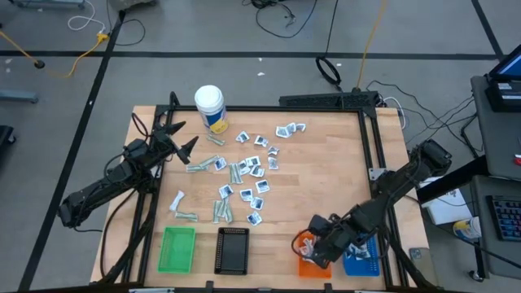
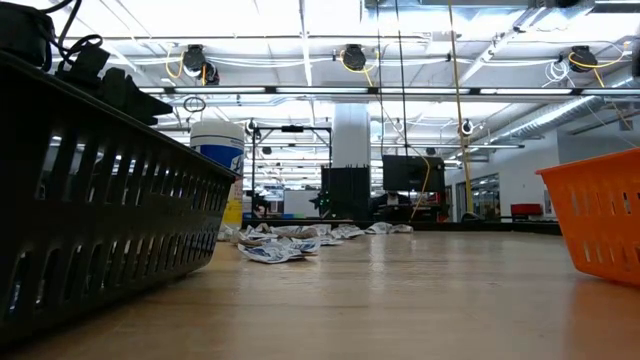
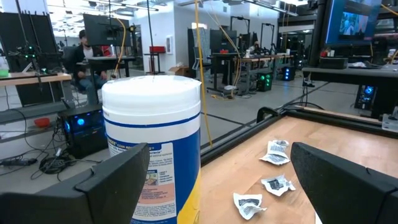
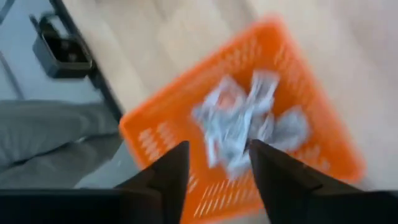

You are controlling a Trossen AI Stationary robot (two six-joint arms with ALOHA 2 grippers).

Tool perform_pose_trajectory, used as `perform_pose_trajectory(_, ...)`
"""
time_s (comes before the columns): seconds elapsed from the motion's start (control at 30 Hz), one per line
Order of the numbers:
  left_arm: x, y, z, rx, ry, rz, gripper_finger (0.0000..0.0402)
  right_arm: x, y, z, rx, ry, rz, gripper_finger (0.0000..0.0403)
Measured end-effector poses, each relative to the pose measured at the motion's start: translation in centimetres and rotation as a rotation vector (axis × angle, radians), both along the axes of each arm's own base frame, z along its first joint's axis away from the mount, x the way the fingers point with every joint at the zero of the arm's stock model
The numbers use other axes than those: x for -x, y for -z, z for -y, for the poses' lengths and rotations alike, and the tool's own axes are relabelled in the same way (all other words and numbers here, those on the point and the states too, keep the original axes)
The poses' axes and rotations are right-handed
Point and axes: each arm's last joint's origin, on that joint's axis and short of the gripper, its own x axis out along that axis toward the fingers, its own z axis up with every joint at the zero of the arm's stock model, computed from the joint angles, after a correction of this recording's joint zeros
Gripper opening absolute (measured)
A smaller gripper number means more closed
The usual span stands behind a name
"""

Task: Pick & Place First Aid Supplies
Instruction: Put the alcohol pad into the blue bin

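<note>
Right gripper [image 4: 214,165] parted over one orange tray [image 4: 155,134] of sachets [image 4: 249,124]

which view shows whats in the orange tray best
The right wrist view: it looks down into the orange tray, showing packets inside. The high view has the arm covering it; the low view shows only its wall.

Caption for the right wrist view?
Right gripper above the orange tray, which holds a heap of sachets.
</note>
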Motion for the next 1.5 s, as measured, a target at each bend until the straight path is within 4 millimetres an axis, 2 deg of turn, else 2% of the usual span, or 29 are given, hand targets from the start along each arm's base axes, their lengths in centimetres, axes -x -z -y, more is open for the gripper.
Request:
perform_pose_trajectory(0.1, 0.0, 0.0, 0.0, 0.0, 0.0, 0.0, 0.0397, -0.7, 0.0, 0.9, 0.108, -0.016, 0.072, 0.0201)
perform_pose_trajectory(0.23, 0.0, 0.0, 0.0, 0.0, 0.0, 0.0, 0.0397, -2.5, -0.3, 2.9, 0.241, -0.033, 0.183, 0.022)
perform_pose_trajectory(0.47, 0.0, 0.0, 0.0, 0.0, 0.0, 0.0, 0.0397, -6.9, -1.3, 8.4, 0.418, -0.128, 0.367, 0.0224)
perform_pose_trajectory(0.73, 0.0, 0.0, 0.0, 0.0, 0.0, 0.0, 0.0397, -10.0, -2.9, 14.3, 0.353, -0.253, 0.592, 0.0224)
perform_pose_trajectory(0.97, 0.0, 0.0, 0.0, 0.0, 0.0, 0.0, 0.0397, -11.0, -4.0, 16.6, 0.421, -0.275, 0.733, 0.0224)
perform_pose_trajectory(1.2, 0.0, -0.5, 0.1, 0.029, 0.038, 0.081, 0.0397, -11.1, -4.0, 17.8, 0.482, -0.288, 0.732, 0.0224)
perform_pose_trajectory(1.3, 0.2, -2.1, 0.5, 0.021, 0.091, 0.102, 0.0397, -10.9, -4.5, 18.5, 0.494, -0.267, 0.745, 0.0224)
perform_pose_trajectory(1.5, 0.5, -6.2, 0.9, 0.112, 0.083, -0.011, 0.0397, -9.8, -6.5, 20.9, 0.585, -0.161, 0.776, 0.0224)
